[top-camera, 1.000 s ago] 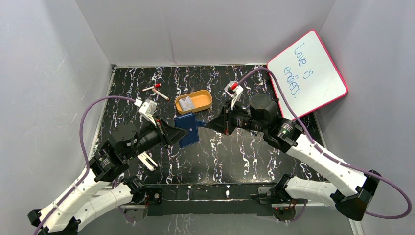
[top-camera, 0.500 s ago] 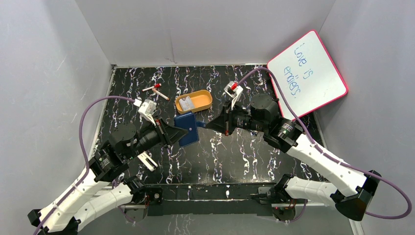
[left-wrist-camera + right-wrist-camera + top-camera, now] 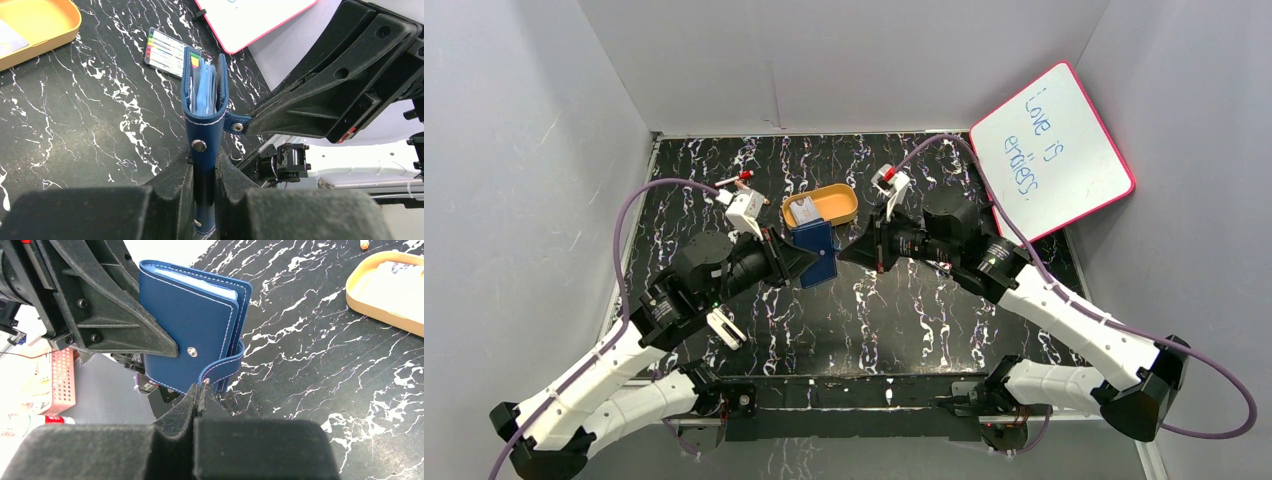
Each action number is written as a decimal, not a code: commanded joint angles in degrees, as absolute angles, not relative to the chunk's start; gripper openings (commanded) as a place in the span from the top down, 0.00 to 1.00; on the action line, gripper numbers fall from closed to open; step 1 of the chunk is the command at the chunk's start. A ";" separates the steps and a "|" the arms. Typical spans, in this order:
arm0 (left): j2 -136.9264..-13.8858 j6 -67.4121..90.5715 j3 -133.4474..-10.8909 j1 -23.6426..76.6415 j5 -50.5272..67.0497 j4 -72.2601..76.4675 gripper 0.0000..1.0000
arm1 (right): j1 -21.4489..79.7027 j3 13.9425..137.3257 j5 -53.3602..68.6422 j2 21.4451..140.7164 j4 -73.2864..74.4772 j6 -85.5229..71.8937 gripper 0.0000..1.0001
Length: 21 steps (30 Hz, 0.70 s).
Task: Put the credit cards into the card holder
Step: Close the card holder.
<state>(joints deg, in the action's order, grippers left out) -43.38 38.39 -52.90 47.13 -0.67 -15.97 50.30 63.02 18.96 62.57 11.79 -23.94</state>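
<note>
Card holder (image 3: pixel 816 252) clamped in left gripper (image 3: pixel 204 172); right gripper (image 3: pixel 199 392) pinches its snap tab (image 3: pixel 226 370). Orange tray (image 3: pixel 836 205) holds one credit card (image 3: pixel 804 211).

The fixed overhead camera, mounted above and behind the arm bases, looks down and forward over the whole black marbled table (image 3: pixel 904 320) to the grey back wall, with both arms seen from afar. The left wrist camera sits just behind the left gripper (image 3: pixel 204 167), very close, looking along its fingers toward the table's right side, the whiteboard (image 3: pixel 250 20) and pack of markers (image 3: pixel 167 52) beyond. The right wrist camera, as close behind the right gripper (image 3: pixel 199 390), faces the opposite way, toward the left arm. All three views share the card holder (image 3: pixel 816 252), the orange tray (image 3: pixel 849 200) and the table beneath
</note>
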 commanded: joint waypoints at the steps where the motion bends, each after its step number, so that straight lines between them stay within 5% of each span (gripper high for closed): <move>1: -44.23 37.86 -56.19 47.17 -2.37 -13.81 1.00 | 50.34 66.18 19.34 63.57 9.01 -23.38 1.00; 21: -47.20 36.30 -56.52 47.17 -1.08 -13.85 1.00 | 50.31 64.47 17.28 66.57 2.90 -27.69 1.00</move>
